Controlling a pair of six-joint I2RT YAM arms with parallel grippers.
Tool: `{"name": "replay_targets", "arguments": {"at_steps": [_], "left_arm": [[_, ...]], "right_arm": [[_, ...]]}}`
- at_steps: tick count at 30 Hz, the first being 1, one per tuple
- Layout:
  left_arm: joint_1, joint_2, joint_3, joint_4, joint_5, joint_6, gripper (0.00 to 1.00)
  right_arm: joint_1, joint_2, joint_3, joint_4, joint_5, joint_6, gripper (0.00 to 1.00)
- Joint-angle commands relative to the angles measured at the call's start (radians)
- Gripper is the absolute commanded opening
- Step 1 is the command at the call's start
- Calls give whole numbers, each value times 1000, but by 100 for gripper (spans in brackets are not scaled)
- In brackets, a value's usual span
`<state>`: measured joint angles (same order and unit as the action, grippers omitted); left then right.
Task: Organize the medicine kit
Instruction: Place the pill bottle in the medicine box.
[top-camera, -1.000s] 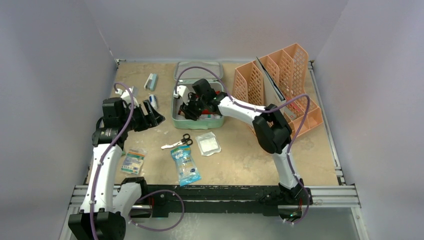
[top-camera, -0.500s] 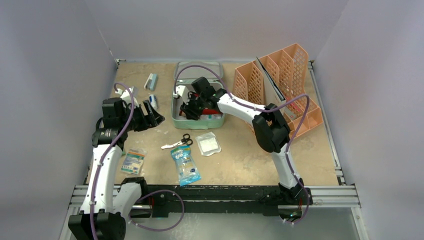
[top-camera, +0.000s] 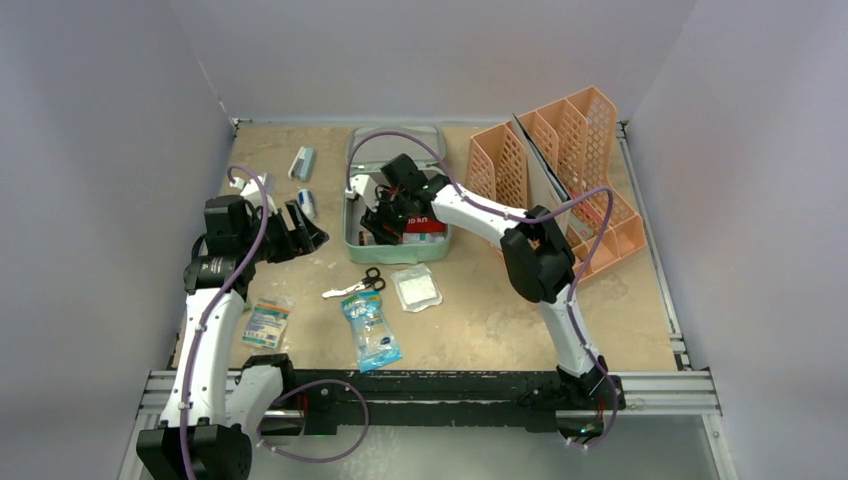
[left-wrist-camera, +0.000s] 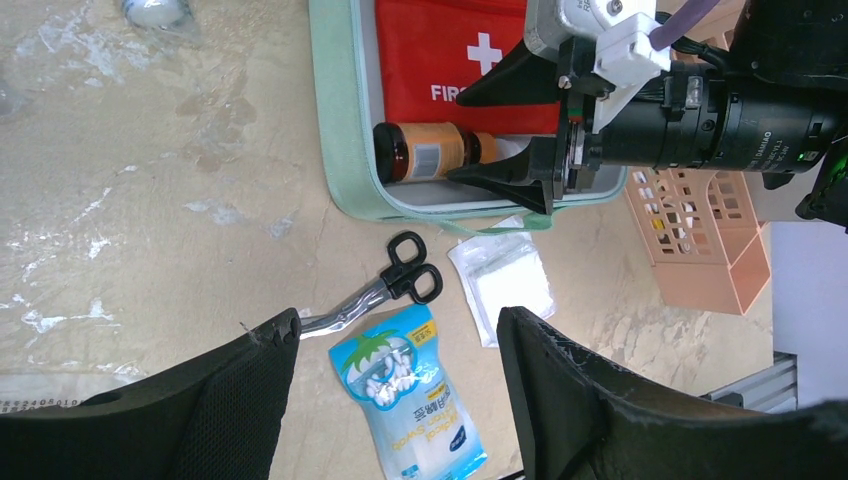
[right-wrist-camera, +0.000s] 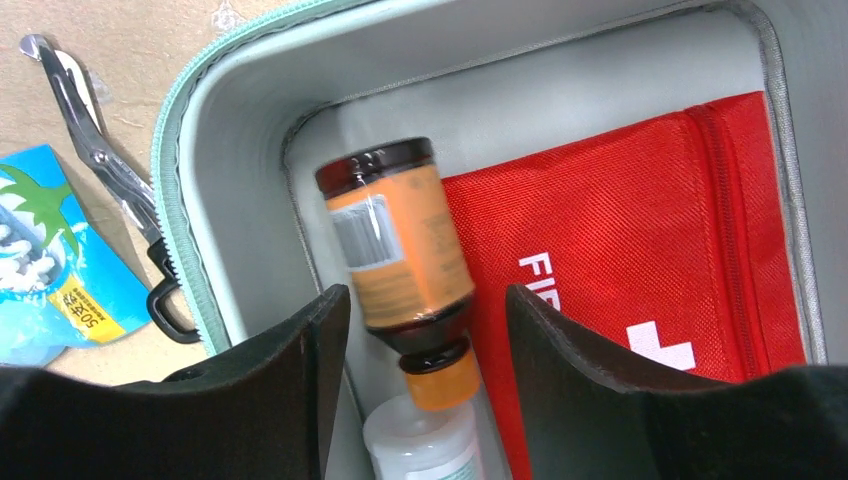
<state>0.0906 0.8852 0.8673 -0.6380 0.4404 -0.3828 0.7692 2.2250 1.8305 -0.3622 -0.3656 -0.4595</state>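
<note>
Step, as judged: loading kit. Mint-green square plastic medicine kit (top-camera: 398, 253) sits open at far centre of table, lid (top-camera: 395, 140) behind it.

Right gripper (right-wrist-camera: 425, 300) is inside kit. Jaws parted, straddling amber glass bottle with orange label (right-wrist-camera: 405, 250); neither pad touches it. Bottle lies flat beside flat red fabric pouch (right-wrist-camera: 620, 240).

Left gripper (left-wrist-camera: 397, 325) hovers left of kit, wide, empty.

Next likely: close right gripper again, still low inside kit.

Black-handled scissors (left-wrist-camera: 385, 290), white gauze pad (left-wrist-camera: 505, 285) and blue plastic packet (left-wrist-camera: 410, 400) lie in front of kit.

Pouch fills most of floor; little room left.
</note>
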Motion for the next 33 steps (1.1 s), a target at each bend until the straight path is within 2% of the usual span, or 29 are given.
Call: {"name": "replay_targets", "arguments": {"at_steps": [1, 5, 12, 19, 23, 27, 30, 33], "left_arm": [[7, -2, -4, 23, -8, -2, 70], [7, 0, -5, 23, -8, -5, 70], [6, 1, -6, 28, -3, -18, 70], [6, 29, -14, 73, 65, -64, 69], [6, 59, -67, 177, 151, -144, 68], [6, 112, -62, 185, 162, -152, 67], [6, 142, -56, 183, 152, -152, 67], [6, 162, -60, 198, 140, -169, 67]], "right_arm": [[7, 3, 49, -80, -53, -5, 63], [7, -9, 56, -73, -64, 3, 65], [5, -20, 66, -31, -63, 53, 54], [5, -6, 56, -24, -61, 50, 47], [5, -6, 11, -19, -25, 26, 45], [5, -32, -14, 0, -8, 34, 42], [4, -59, 2, 10, 3, 53, 42], [2, -97, 2, 41, -11, 74, 47]]}}
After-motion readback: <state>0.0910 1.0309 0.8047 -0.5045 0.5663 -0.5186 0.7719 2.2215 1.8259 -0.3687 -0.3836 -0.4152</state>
